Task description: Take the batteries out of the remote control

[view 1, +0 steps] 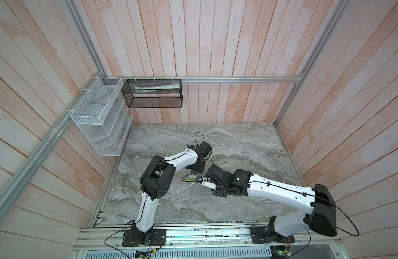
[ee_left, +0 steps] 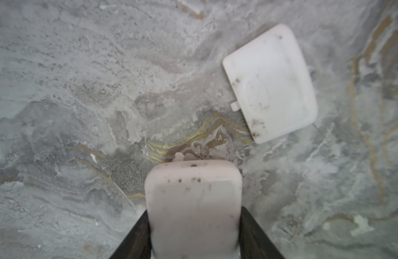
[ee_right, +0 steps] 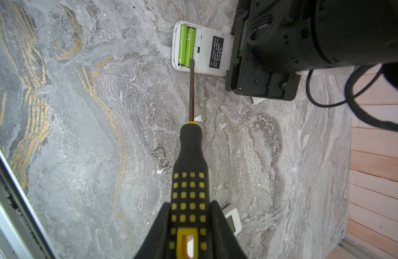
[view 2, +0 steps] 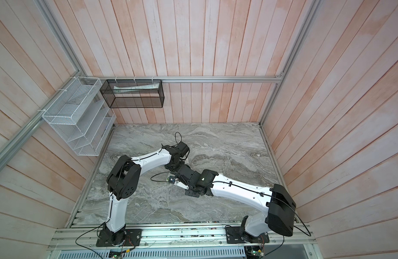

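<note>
Two lime green batteries (ee_right: 186,46), thin smooth cylinders, lay side by side in the open battery bay at one end of a white remote control (ee_right: 206,58). They ran across the remote's width and filled the bay. A black label with small white print sat on the remote's back just beside the bay. The remote lay back-up on the grey marble table (view 1: 238,145), near the middle, where a top view showed the batteries as a small spot of green (view 1: 191,179) between the two arms. The left gripper (ee_left: 194,210) was clenched on the remote's other end, one dark finger pressed to each long side. The right gripper (ee_right: 190,205) was clenched on the black-and-yellow handle of a screwdriver (ee_right: 190,157). Its thin metal shaft pointed at the bay, and its flat tip rested at the end of one battery, by the bay's edge. The white battery cover (ee_left: 272,83) lay flat on the table just beside the remote's held end, apart from it. A small white device with a screen (ee_right: 231,218) lay on the table, partly hidden behind a right finger. A white wire rack (view 1: 99,116) with several tiers hung on the left wall; its contents could not be made out. A black mesh basket (view 1: 153,94) hung from the back rail and held a pale, long tube-like item (view 1: 155,88) lying on its side.
</note>
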### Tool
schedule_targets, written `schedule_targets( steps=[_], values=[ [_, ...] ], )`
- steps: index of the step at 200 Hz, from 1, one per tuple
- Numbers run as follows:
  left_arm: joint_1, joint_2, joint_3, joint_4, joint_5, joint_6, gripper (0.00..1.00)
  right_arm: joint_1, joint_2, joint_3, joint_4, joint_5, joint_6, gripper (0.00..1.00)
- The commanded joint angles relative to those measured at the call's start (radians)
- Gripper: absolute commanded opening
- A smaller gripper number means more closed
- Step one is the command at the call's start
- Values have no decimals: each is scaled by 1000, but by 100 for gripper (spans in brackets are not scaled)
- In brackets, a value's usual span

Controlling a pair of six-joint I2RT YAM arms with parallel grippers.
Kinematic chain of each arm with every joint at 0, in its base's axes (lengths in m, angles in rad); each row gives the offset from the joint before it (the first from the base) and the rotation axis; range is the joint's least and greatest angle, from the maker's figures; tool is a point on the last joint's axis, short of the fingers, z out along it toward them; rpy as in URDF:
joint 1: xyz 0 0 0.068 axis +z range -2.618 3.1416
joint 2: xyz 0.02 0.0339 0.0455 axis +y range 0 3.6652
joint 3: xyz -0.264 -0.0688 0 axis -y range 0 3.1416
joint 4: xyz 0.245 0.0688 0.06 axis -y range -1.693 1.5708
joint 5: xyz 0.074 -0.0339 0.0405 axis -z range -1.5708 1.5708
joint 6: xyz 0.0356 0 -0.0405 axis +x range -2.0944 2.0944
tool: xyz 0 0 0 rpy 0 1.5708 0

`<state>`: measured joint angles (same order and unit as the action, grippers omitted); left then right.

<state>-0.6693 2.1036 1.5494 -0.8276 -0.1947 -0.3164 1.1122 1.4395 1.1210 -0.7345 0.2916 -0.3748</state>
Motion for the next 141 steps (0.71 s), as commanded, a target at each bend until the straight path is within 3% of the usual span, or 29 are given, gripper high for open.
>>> schedule_targets(
  steps=[1, 141],
  values=[
    [4, 63, -10, -60, -53, 16, 49, 6, 14, 17, -13, 21, -7, 0],
    [-7, 82, 18, -79, -68, 17, 49, 5, 27, -6, -7, 29, -8, 0]
  ],
)
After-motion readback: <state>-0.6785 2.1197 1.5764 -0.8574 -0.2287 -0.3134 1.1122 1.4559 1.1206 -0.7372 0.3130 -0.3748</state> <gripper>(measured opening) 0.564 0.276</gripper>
